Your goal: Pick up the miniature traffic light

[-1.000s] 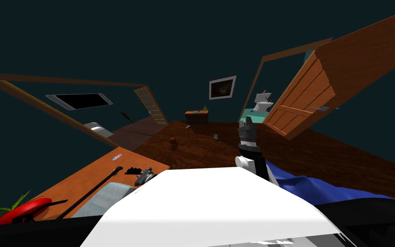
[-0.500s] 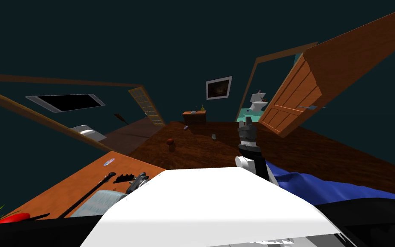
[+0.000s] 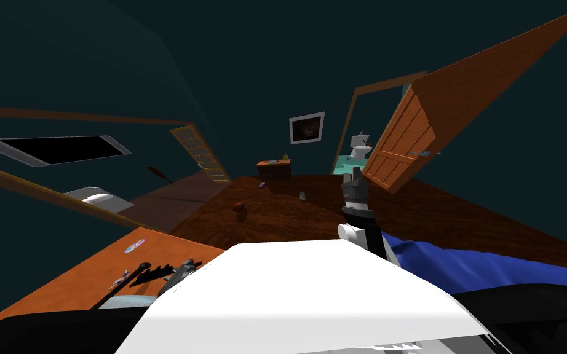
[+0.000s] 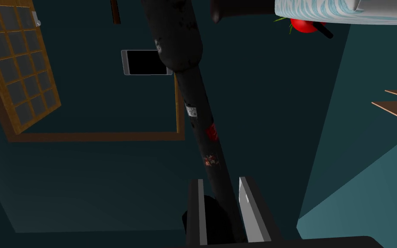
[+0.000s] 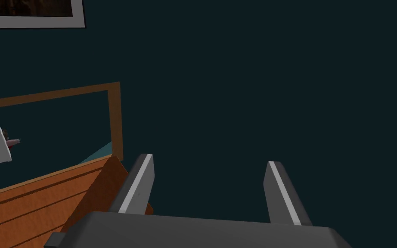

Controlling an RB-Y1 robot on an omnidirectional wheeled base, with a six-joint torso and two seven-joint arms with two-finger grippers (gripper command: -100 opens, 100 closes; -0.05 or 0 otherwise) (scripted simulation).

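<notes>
The miniature traffic light point(image 4: 195, 107) appears in the left wrist view as a long black pole with small red and orange marks, thicker at its far end. My left gripper point(image 4: 220, 183) is shut on it, and both fingers point(image 4: 200, 206) press the sides of the pole near its base. My right gripper point(image 3: 355, 178) is raised over the wooden floor ahead of me. In the right wrist view the right gripper point(image 5: 210, 189) stands open with nothing between its fingers.
An orange desk point(image 3: 79, 276) at my left carries a disc point(image 3: 132, 247), a black stick point(image 3: 122, 286) and a grey gadget point(image 3: 181, 273). A blue bed cover point(image 3: 460, 264) lies at my right. An open wooden door point(image 3: 411, 141) and a small cabinet point(image 3: 274, 168) stand farther off.
The whole head view has slid left, so I have turned to the right. The desk now sits lower and further left, and the red object on it has left the view. The right arm is unchanged.
</notes>
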